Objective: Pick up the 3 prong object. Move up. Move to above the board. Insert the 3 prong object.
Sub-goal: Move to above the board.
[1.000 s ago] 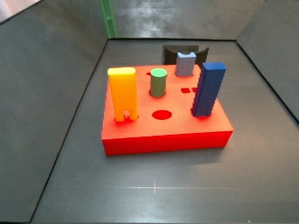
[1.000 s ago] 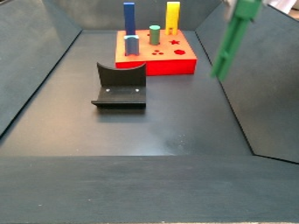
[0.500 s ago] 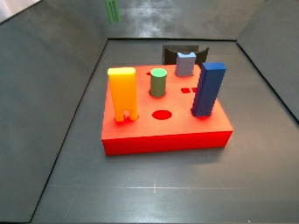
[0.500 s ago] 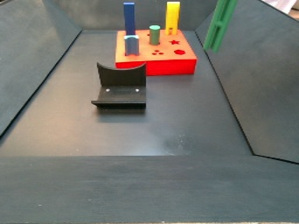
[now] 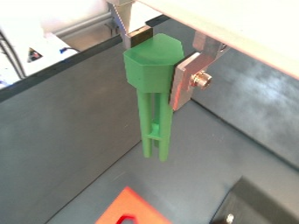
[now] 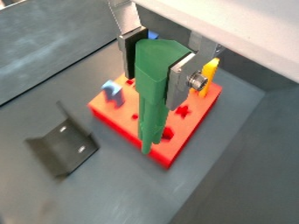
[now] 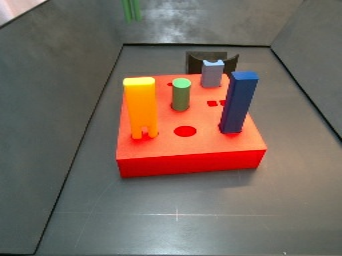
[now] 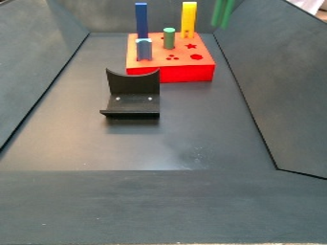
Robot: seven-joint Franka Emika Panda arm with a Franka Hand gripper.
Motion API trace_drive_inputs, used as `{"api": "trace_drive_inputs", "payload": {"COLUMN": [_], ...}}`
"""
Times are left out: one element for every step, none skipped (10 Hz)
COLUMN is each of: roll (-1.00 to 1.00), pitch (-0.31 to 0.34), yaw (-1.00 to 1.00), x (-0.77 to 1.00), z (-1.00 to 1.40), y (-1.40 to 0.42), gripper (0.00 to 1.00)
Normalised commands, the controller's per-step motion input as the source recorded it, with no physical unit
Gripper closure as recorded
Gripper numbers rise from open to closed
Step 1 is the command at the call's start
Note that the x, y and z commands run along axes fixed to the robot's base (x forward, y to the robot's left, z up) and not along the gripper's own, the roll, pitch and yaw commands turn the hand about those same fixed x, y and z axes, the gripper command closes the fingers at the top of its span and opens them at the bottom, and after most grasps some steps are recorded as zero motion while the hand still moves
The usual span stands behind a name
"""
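My gripper (image 5: 152,63) is shut on the blocky head of the 3 prong object (image 5: 155,109), a tall thin green piece whose prongs hang down. It also shows in the wrist view (image 6: 152,92), held high over the board (image 6: 177,136), a thick red slab with holes. In both side views only the green piece's lower part shows at the top edge (image 7: 131,9) (image 8: 224,11), near the board's far side; the gripper itself is out of frame there. The board lies on the floor (image 7: 201,152) (image 8: 192,65).
On the board stand an orange notched block (image 7: 140,108), a short green cylinder (image 7: 181,94), a tall blue block (image 7: 239,100) and a grey-blue piece (image 7: 213,72). The fixture (image 8: 132,94) stands on the floor beside the board. Dark walls enclose the floor.
The green piece has moved in the gripper from beside the board toward its far side, higher in both side views; only its lower end now shows.
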Motion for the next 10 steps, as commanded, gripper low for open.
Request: {"api": "trace_drive_inputs", "payload": {"roll": [-0.05, -0.01, -0.01, -0.01, 0.00, 0.03, 0.06, 0.09, 0.08, 0.07], "pitch": [0.223, 0.145, 0.116, 0.116, 0.125, 0.137, 0.146, 0.158, 0.149, 0.110], "yaw": [-0.05, -0.02, 0.00, 0.00, 0.00, 0.00, 0.01, 0.01, 0.01, 0.01], "x": [0.50, 0.49, 0.51, 0.52, 0.54, 0.57, 0.51, 0.38, 0.27, 0.15], "z": [0.23, 0.23, 0.23, 0.23, 0.23, 0.23, 0.19, 0.13, 0.08, 0.05], "y": [-1.00, -1.00, -1.00, -1.00, -1.00, -1.00, -0.81, -0.54, -0.33, -0.17], "gripper": [1.00, 1.00, 1.00, 1.00, 1.00, 1.00, 1.00, 1.00, 1.00, 1.00]}}
